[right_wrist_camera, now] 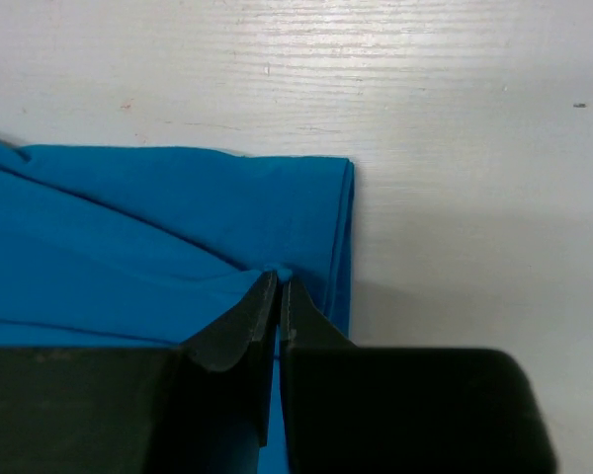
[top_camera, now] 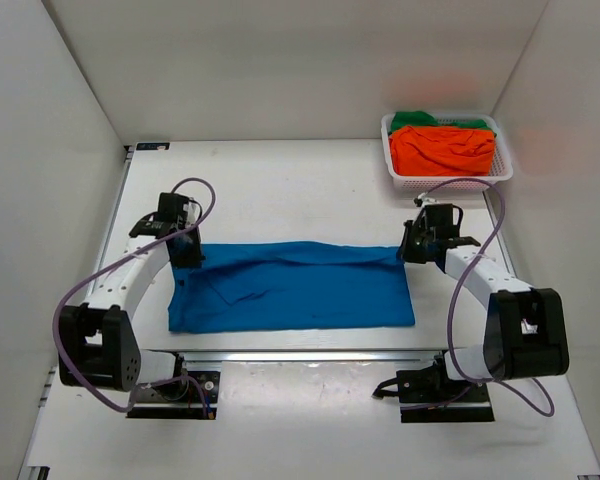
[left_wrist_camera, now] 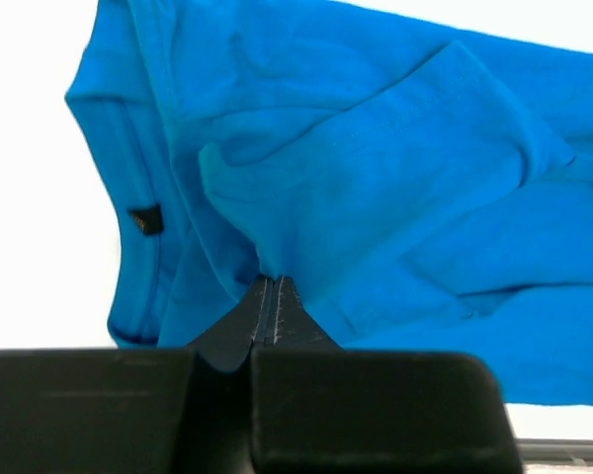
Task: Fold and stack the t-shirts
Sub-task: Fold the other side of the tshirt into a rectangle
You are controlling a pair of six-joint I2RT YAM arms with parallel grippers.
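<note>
A bright blue t-shirt (top_camera: 295,288) lies spread sideways across the middle of the table, folded lengthwise. My left gripper (top_camera: 188,255) is shut on the blue t-shirt (left_wrist_camera: 376,188) at its far left corner, by the collar and a sleeve. At the far right corner my right gripper (top_camera: 408,250) pinches a small fold of the same blue cloth (right_wrist_camera: 158,237) just inside the hem. An orange t-shirt (top_camera: 442,150) and a green t-shirt (top_camera: 425,120) lie bunched in the basket at the back right.
The white mesh basket (top_camera: 450,180) stands at the back right corner against the wall. White walls close in the table on the left, back and right. Purple cables loop from both arms. A metal rail (top_camera: 310,355) runs along the near edge.
</note>
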